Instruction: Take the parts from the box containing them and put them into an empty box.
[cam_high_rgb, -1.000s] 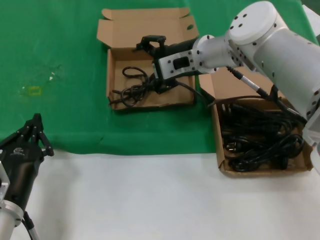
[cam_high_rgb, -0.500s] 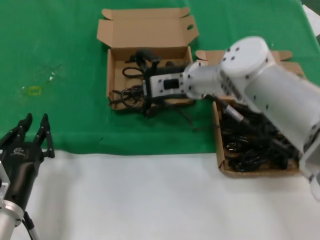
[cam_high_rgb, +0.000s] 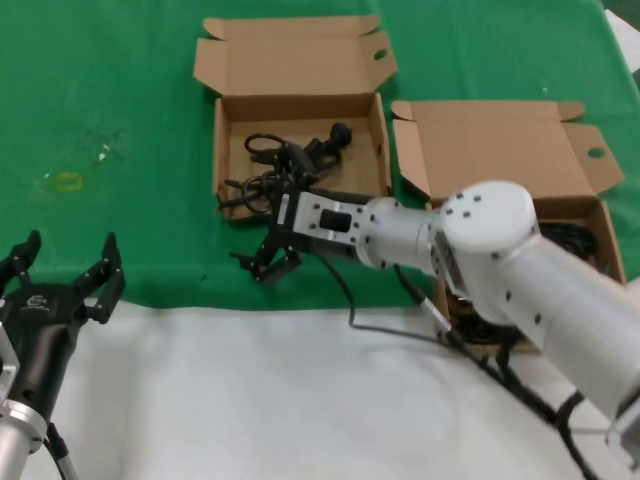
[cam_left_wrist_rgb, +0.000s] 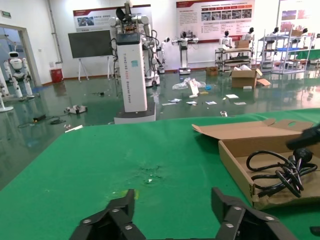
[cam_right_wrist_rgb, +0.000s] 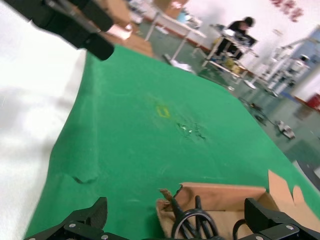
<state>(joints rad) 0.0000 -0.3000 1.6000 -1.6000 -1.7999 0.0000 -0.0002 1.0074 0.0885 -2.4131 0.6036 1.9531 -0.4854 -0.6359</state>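
Observation:
The box with few cords (cam_high_rgb: 300, 60) lies open at the back centre; a few black power cords (cam_high_rgb: 265, 185) lie in its left part. The full box (cam_high_rgb: 490, 140) stands to its right, its pile of cords (cam_high_rgb: 578, 236) mostly hidden by my right arm. My right gripper (cam_high_rgb: 264, 264) is open and empty, just over the green cloth at the front left corner of the back centre box. The right wrist view shows that corner (cam_right_wrist_rgb: 220, 196) and looped cords (cam_right_wrist_rgb: 194, 223) between the jaws. My left gripper (cam_high_rgb: 65, 272) is open and empty at the near left, and also shows in its wrist view (cam_left_wrist_rgb: 172, 210).
A green cloth (cam_high_rgb: 120, 100) covers the far half of the table and white tabletop (cam_high_rgb: 250, 400) the near half. My arm's own black cable (cam_high_rgb: 400, 325) trails over the white part. The left wrist view shows the back centre box (cam_left_wrist_rgb: 235, 160) with cords (cam_left_wrist_rgb: 280, 172).
My right gripper has come out of the back centre box, forward and to its left, and now hangs low before its front edge. My left gripper's fingers have spread wide.

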